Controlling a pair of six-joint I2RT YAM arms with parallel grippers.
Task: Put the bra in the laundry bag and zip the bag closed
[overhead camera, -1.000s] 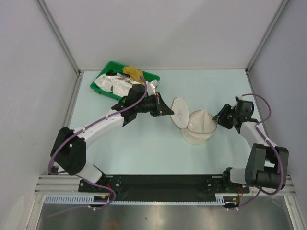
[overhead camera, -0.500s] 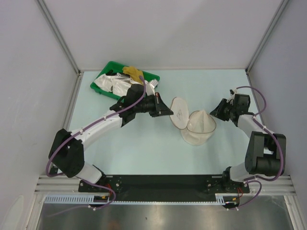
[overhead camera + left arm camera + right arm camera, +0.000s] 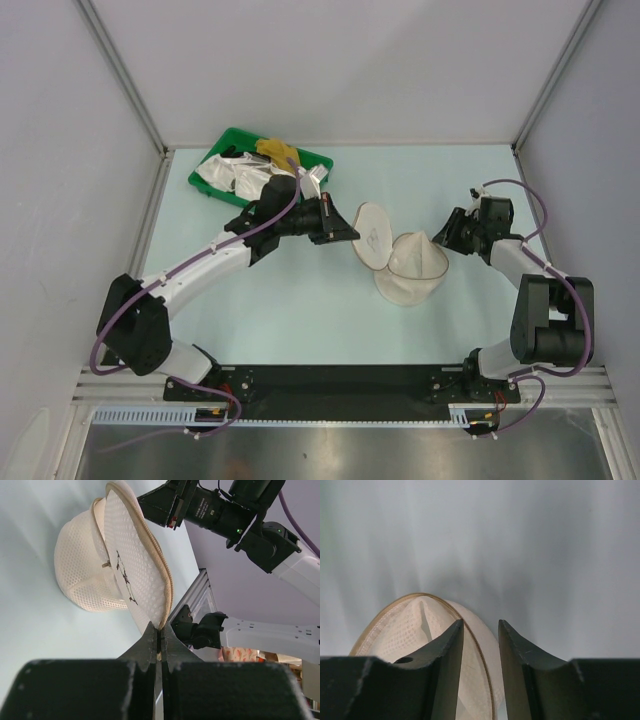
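The laundry bag [image 3: 412,268] lies open mid-table, its lid half [image 3: 373,233] with the dark bra drawing standing up on the left. My left gripper [image 3: 354,237] is shut on the lid's zip rim, as the left wrist view [image 3: 158,634] shows, with the bag [image 3: 95,570] beyond it. My right gripper [image 3: 447,235] is open at the bag's right edge. In the right wrist view its jaws [image 3: 480,626] stand either side of the bag's rim [image 3: 405,625] without gripping it. The mustard-yellow bra [image 3: 279,152] lies in the green tray at the back left.
The green tray [image 3: 318,158] also holds shiny white bras [image 3: 232,176]. My left arm reaches across in front of the tray. Grey walls close in the table on the left, back and right.
My right gripper has moved left, closer to the bag's right rim. My left gripper still holds the lid rim and has barely shifted.
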